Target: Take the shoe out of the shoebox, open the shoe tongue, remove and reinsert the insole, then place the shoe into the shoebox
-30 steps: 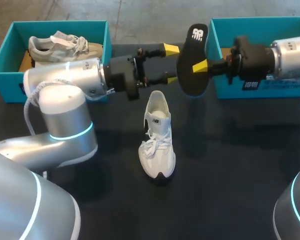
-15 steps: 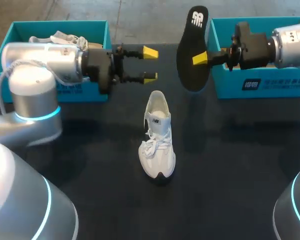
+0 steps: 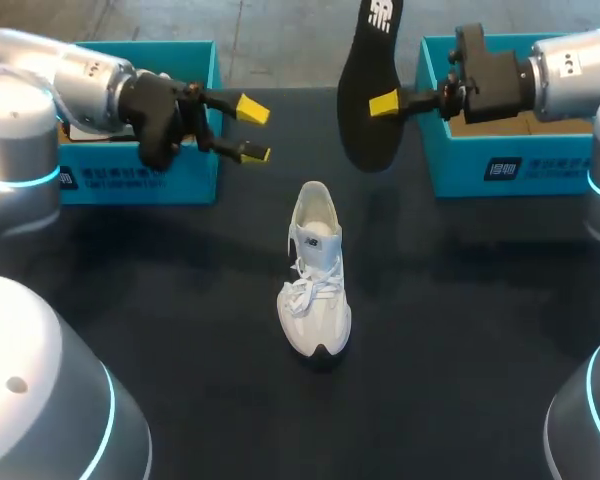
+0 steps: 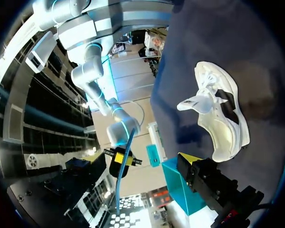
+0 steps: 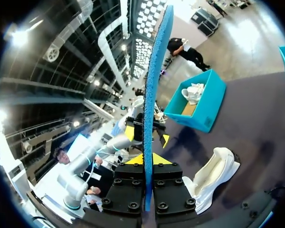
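Shoe [image 3: 315,275] is found out of the shoebox [image 3: 540,165], upright at mid-table, tongue judged opened. Insole [image 3: 360,125] is removed, clamped in the right gripper [image 3: 381,103]; left gripper [image 3: 252,131] is held open, empty. Reinsertion and boxing are outstanding.

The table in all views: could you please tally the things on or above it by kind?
Shoeboxes: 2, the teal cardboard left shoebox and right shoebox.
Shoes: 2, the white lace-up sneaker on the dark table, a pale shoe in the left shoebox.
Insoles: 1, the black foam insole in the right tool.
Tools: 2, the yellow-tipped left tool open.
Total: 7.
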Motion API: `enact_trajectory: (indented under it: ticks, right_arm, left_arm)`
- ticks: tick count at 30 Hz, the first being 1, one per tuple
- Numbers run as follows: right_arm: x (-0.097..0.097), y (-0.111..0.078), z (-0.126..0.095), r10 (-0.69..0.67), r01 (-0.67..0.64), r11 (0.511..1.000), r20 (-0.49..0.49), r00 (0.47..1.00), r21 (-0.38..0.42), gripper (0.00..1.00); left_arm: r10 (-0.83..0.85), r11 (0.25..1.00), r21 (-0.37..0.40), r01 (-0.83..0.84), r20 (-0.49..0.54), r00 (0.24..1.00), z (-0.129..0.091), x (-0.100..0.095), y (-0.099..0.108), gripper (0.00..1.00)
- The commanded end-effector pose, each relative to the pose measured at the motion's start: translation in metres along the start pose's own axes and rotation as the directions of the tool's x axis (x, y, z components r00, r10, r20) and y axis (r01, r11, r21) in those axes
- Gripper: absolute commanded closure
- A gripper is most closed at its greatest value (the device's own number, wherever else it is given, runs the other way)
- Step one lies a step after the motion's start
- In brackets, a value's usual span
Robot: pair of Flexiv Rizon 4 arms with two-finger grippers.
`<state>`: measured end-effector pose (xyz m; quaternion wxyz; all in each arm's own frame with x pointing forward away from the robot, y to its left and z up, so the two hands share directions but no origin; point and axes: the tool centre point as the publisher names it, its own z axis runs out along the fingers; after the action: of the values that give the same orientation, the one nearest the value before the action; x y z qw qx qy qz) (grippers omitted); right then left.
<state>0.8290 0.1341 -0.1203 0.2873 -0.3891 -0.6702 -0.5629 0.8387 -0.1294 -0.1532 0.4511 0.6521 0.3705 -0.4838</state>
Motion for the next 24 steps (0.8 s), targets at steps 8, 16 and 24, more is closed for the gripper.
enact_trajectory:
  ticks: [8, 16, 24]
  right_arm:
    - [0.0022, 0.0084, 0.0171, -0.049, 0.049, 0.999, -0.004, 0.999, 0.021, 1.0]
    - [0.0022, 0.0084, 0.0171, -0.049, 0.049, 0.999, -0.004, 0.999, 0.021, 1.0]
    - [0.0022, 0.0084, 0.0171, -0.049, 0.049, 0.999, -0.004, 0.999, 0.021, 1.0]
  left_arm:
    - [0.037, 0.993, 0.117, -0.03, -0.053, 0.998, -0.0254, 0.0071, -0.0017, 0.0]
    - [0.037, 0.993, 0.117, -0.03, -0.053, 0.998, -0.0254, 0.0071, -0.0017, 0.0]
    - [0.037, 0.993, 0.117, -0.03, -0.053, 0.998, -0.0254, 0.0071, -0.0017, 0.0]
